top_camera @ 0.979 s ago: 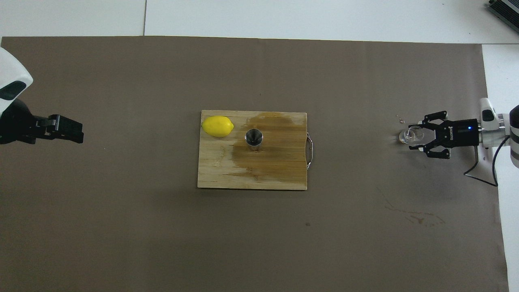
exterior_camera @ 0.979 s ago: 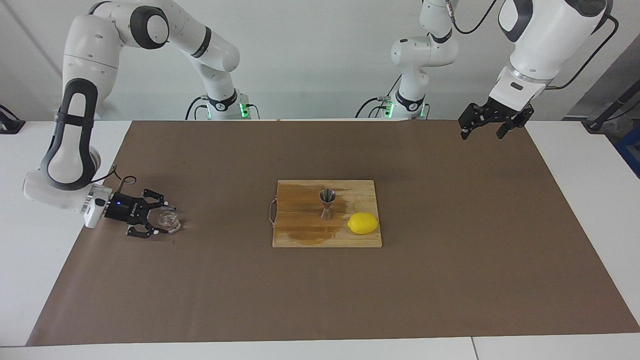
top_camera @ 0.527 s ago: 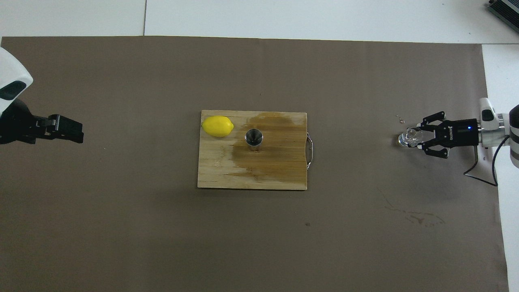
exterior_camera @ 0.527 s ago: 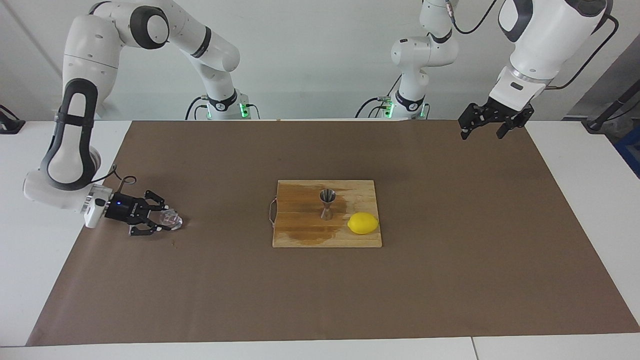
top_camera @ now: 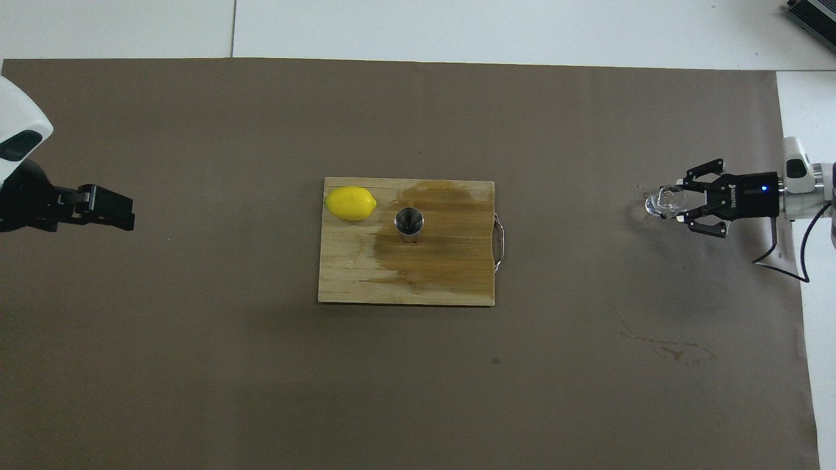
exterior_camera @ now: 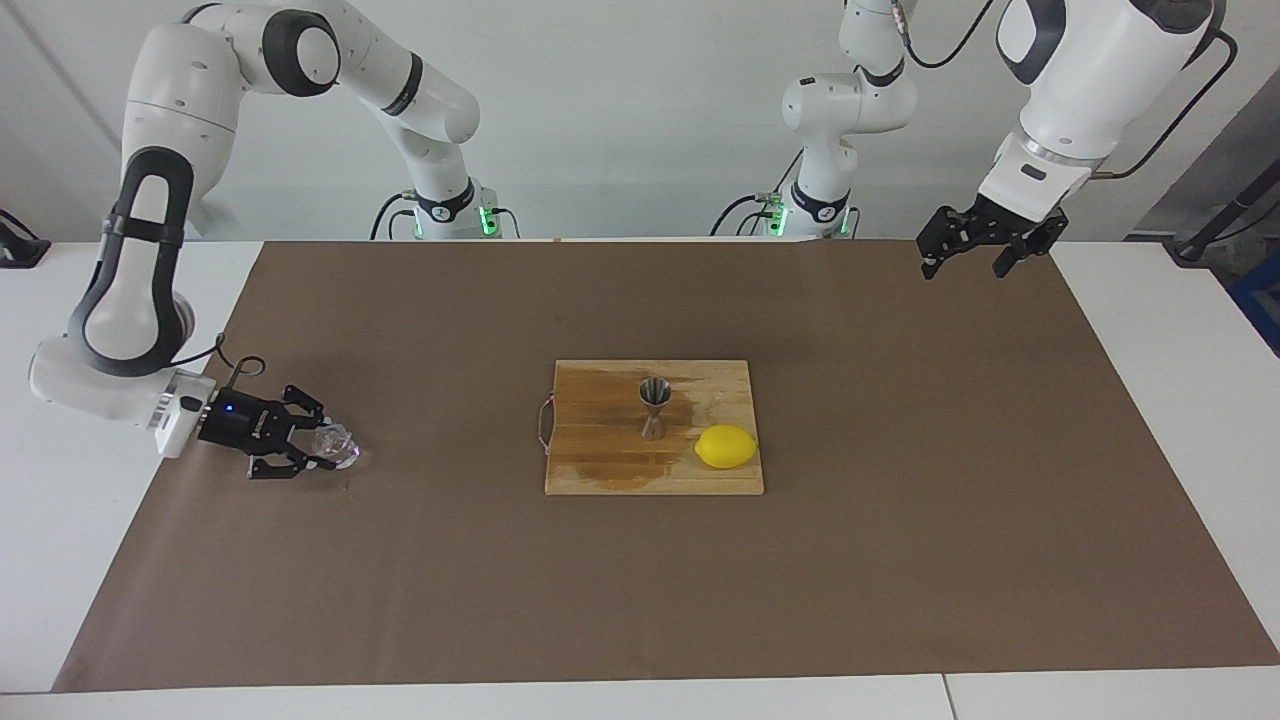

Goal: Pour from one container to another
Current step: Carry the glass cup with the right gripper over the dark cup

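Since a second ago my right gripper [exterior_camera: 325, 450] has closed its fingers on the small clear round glass vessel [exterior_camera: 337, 444] and drawn it slightly back, low over the brown paper at the right arm's end. I judge the grasp done; next comes carrying it to the shiny steel hourglass jigger [exterior_camera: 654, 408], standing on the wooden board [exterior_camera: 600, 470] at ten o'clock from the yellow lemon [exterior_camera: 726, 446]. My left gripper [exterior_camera: 967, 252] waits raised, fingers apart.
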Action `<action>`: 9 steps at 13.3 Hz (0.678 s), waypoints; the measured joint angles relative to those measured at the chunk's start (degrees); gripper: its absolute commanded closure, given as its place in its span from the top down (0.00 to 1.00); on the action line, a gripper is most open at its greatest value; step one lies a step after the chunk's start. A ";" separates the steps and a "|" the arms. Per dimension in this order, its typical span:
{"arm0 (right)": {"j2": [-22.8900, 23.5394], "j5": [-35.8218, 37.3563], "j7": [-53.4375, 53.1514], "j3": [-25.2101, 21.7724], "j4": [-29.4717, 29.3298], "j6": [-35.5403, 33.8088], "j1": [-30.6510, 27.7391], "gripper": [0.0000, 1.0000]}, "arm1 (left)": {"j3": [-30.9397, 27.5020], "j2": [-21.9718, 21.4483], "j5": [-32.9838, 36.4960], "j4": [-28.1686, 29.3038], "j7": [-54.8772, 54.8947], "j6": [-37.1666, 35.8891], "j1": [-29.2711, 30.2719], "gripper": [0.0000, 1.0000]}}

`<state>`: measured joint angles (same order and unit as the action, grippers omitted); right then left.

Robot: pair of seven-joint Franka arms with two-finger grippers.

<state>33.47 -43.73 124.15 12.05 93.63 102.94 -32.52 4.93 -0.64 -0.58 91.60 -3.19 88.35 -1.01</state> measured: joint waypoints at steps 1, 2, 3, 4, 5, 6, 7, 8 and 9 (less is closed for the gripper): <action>-0.88 -0.18 0.00 0.53 -0.33 0.39 0.36 0.08 | 0.00 0.00 0.00 0.00 0.00 0.00 0.00 1.00; -2.12 -0.57 -0.17 0.89 -0.42 0.59 1.17 0.07 | 0.00 0.00 0.00 0.00 0.00 0.00 0.00 1.00; -3.38 -1.34 -0.71 1.01 -0.41 0.60 2.41 0.06 | 0.00 0.00 0.00 0.00 0.00 0.00 0.00 1.00; -4.61 -2.56 -1.68 1.05 -0.35 0.61 3.97 0.06 | 0.00 -0.01 0.00 0.00 0.00 0.00 0.00 1.00; -5.95 -3.69 -3.55 1.07 -0.22 0.76 5.91 0.06 | 0.00 -0.01 0.00 0.00 0.00 0.00 0.00 1.00; -7.30 -4.42 -6.14 1.08 -0.08 1.01 7.98 0.06 | 0.00 -0.01 0.00 0.00 0.00 0.00 0.00 1.00; -8.63 -4.59 -9.03 1.11 0.05 1.31 10.01 0.06 | 0.00 -0.01 0.00 0.00 0.00 0.00 0.00 1.00; -10.00 -4.60 -12.18 1.14 0.26 1.55 12.06 0.06 | 0.00 -0.01 0.00 0.00 0.00 0.00 0.00 1.00; -11.32 -4.60 -15.11 1.17 0.65 1.77 14.11 0.05 | 0.00 -0.01 0.00 0.00 0.00 0.00 0.00 1.00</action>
<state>22.15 -48.34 109.04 13.22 94.28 104.70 -18.41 4.93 -0.65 -0.58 91.60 -3.19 88.35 -1.01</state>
